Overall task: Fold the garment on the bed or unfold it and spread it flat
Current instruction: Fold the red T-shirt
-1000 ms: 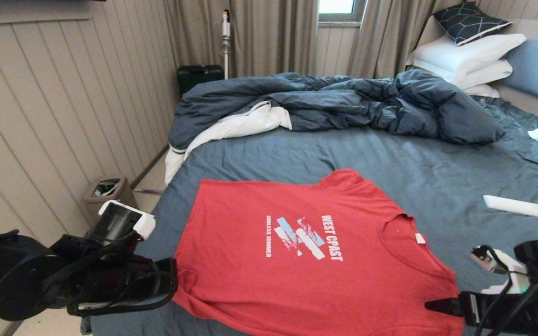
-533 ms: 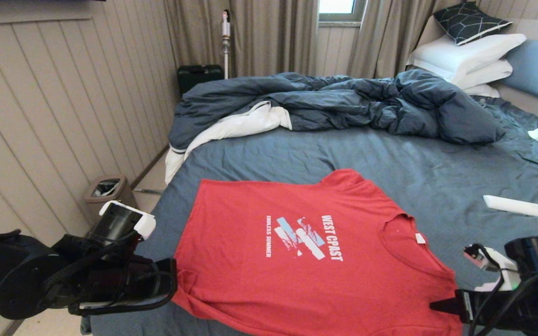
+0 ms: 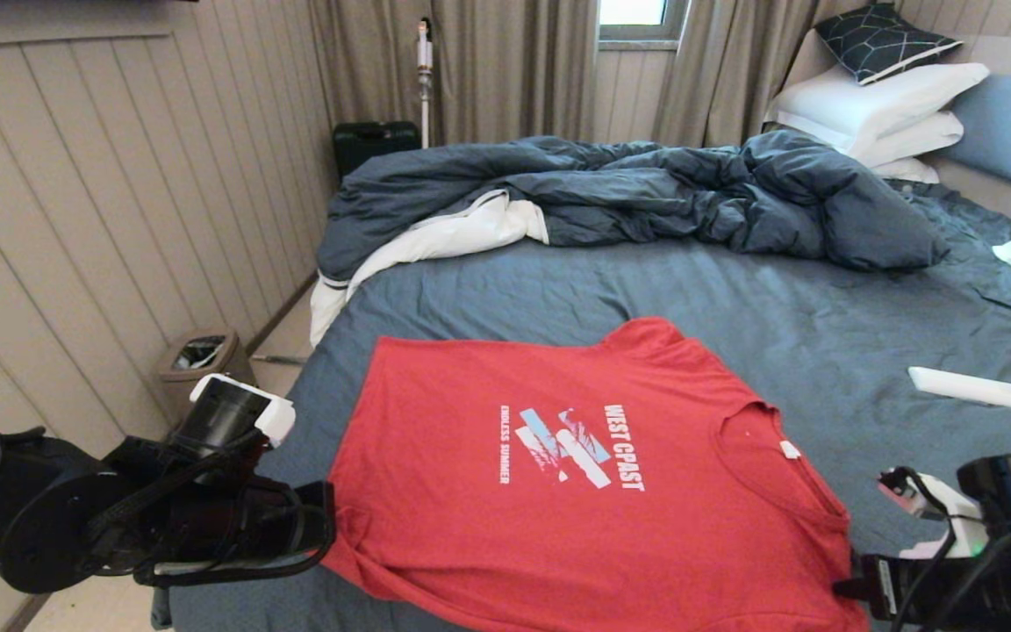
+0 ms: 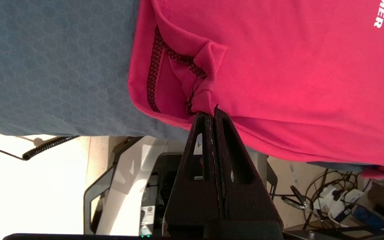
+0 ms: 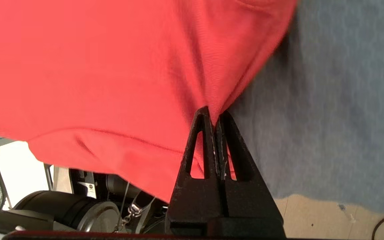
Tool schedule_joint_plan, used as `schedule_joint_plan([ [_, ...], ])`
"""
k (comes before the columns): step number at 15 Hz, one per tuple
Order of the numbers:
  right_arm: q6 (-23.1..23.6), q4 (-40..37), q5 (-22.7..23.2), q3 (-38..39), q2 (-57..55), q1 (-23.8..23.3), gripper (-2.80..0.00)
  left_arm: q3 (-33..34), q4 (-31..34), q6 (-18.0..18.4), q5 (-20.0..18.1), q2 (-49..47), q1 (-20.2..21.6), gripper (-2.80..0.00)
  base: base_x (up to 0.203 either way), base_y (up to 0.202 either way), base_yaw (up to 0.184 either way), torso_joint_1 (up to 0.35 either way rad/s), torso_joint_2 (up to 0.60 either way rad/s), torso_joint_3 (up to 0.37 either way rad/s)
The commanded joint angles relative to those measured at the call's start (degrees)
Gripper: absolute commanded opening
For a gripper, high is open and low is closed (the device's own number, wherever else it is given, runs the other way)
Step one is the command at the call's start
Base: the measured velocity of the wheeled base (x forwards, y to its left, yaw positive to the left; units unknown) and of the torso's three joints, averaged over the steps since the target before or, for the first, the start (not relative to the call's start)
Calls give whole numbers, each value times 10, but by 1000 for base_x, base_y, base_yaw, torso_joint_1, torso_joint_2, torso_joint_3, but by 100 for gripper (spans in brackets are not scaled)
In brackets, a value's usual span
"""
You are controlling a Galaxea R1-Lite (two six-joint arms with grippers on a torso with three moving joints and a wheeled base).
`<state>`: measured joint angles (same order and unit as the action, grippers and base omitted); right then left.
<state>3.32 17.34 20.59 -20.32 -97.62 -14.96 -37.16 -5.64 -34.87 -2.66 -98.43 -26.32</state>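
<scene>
The red garment [image 3: 576, 491] lies spread print-up on the near part of the bed [image 3: 777, 325], its near side hanging over the bed's edge. My left gripper [image 4: 212, 114] is shut on a bunched bit of the garment's [image 4: 295, 66] hem corner at the near left. In the head view that gripper [image 3: 326, 527] sits at the shirt's left edge. My right gripper [image 5: 214, 116] is shut on a pinch of the garment's [image 5: 95, 66] near right edge, by the shoulder. In the head view its fingertips are visible at the cloth's edge near the lower right.
A rumpled dark blue duvet [image 3: 646, 193] fills the far half of the bed. White pillows [image 3: 883, 105] and a patterned cushion [image 3: 878, 39] are stacked at the far right. A white flat object [image 3: 975, 389] lies on the sheet to the right. A bin [image 3: 200, 355] stands on the floor at the left.
My right gripper closed from open onto the garment's near right edge and shifted slightly right in the head view. The left gripper held its grip with no real movement.
</scene>
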Motion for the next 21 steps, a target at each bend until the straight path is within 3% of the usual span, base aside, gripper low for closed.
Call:
schedule_joint_plan([
  [1,1,-1,2,8,31,-2,-280,4,1,-3,0,12,0,-280,0,0,0,0,0,0],
  [5,3,-16,1,38,120,-12,-280,15,42,-1,-1,67,0,-280,0,0,0,0,0,0],
  [10,29,-105,1,42,180,-56,-280,53,66,2,-1,121,0,-280,0,0,0,0,0,0],
  [15,73,-125,3,29,173,-122,-280,59,97,15,-1,153,0,-280,0,0,0,0,0,0],
  [21,74,-126,6,-6,138,-139,-280,45,115,21,-1,161,0,-280,0,0,0,0,0,0],
])
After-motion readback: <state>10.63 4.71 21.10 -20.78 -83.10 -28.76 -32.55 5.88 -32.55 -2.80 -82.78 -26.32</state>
